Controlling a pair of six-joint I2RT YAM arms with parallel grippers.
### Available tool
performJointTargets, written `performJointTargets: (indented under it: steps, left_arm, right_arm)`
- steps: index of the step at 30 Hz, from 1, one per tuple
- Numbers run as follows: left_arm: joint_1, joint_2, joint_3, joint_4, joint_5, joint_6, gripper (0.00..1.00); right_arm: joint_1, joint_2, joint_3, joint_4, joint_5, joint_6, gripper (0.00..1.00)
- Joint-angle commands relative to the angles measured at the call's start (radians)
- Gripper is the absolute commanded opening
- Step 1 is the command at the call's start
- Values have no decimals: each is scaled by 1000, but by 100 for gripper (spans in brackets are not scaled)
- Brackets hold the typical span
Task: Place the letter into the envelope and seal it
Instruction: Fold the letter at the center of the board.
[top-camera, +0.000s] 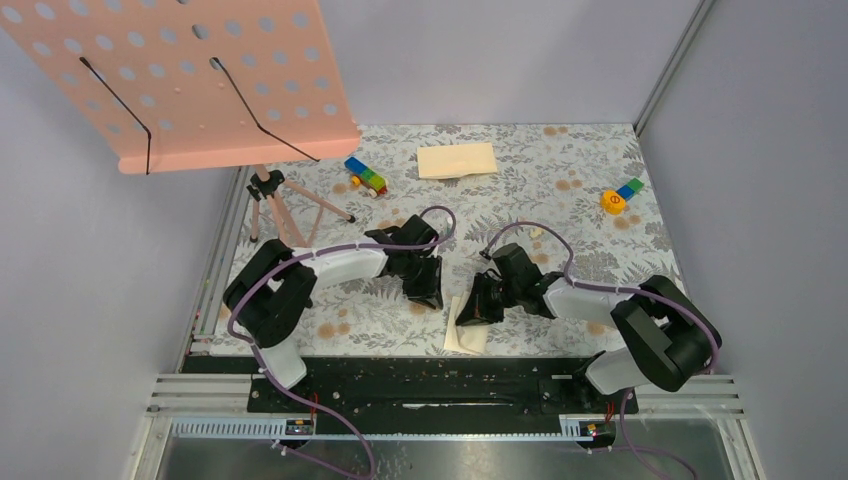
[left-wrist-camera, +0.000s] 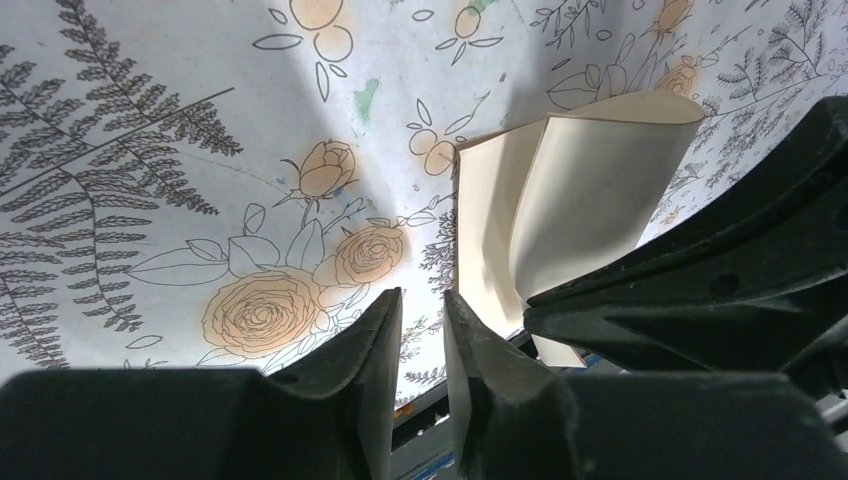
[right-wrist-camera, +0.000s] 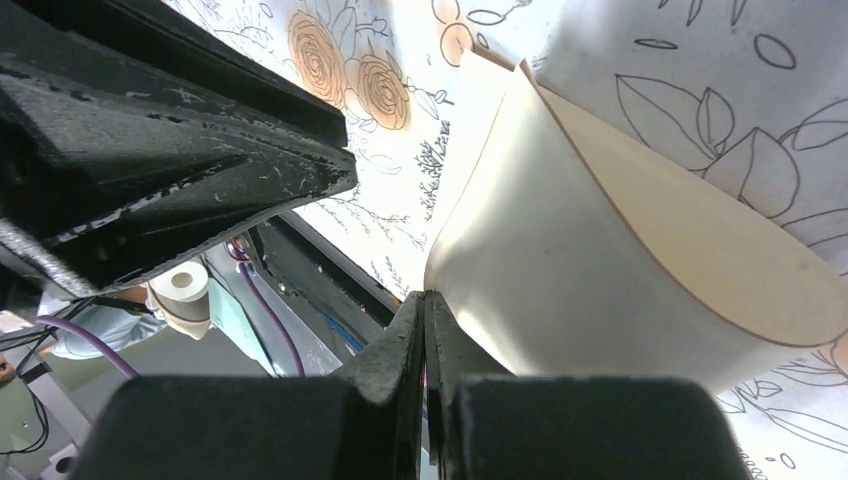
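The letter (top-camera: 467, 335), a pale cream sheet folded over, lies at the table's front edge between the two arms. One leaf of it curls up off the table (left-wrist-camera: 590, 190) (right-wrist-camera: 600, 250). My right gripper (top-camera: 470, 312) (right-wrist-camera: 424, 295) is shut on that raised leaf's edge. My left gripper (top-camera: 428, 298) (left-wrist-camera: 422, 297) hovers just left of the letter, its jaws a narrow gap apart with nothing between them. The envelope (top-camera: 457, 160), a tan oblong, lies flat at the far middle of the table, away from both grippers.
A pink perforated stand (top-camera: 190, 75) on a tripod (top-camera: 280, 205) overhangs the far left. A coloured block toy (top-camera: 366, 177) lies left of the envelope, and a yellow and blue toy (top-camera: 620, 196) far right. The black base rail (top-camera: 430, 380) runs just beyond the letter's near end.
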Motion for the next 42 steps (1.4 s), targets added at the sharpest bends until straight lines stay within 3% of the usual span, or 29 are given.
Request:
performJointTargets:
  steps: [1, 9, 27, 42]
  left_arm:
    - [1, -19, 28, 11, 41, 7, 24]
    - [0, 86, 63, 14, 86, -4, 24]
    - [-4, 158, 67, 88, 143, -50, 23]
    - [-3, 120, 36, 97, 123, -52, 23]
  right_arm:
    - [10, 24, 43, -22, -33, -35, 0]
    - [9, 27, 44, -32, -32, -52, 0]
    - [25, 82, 71, -12, -60, -68, 0]
    - [37, 184, 72, 48, -71, -42, 0]
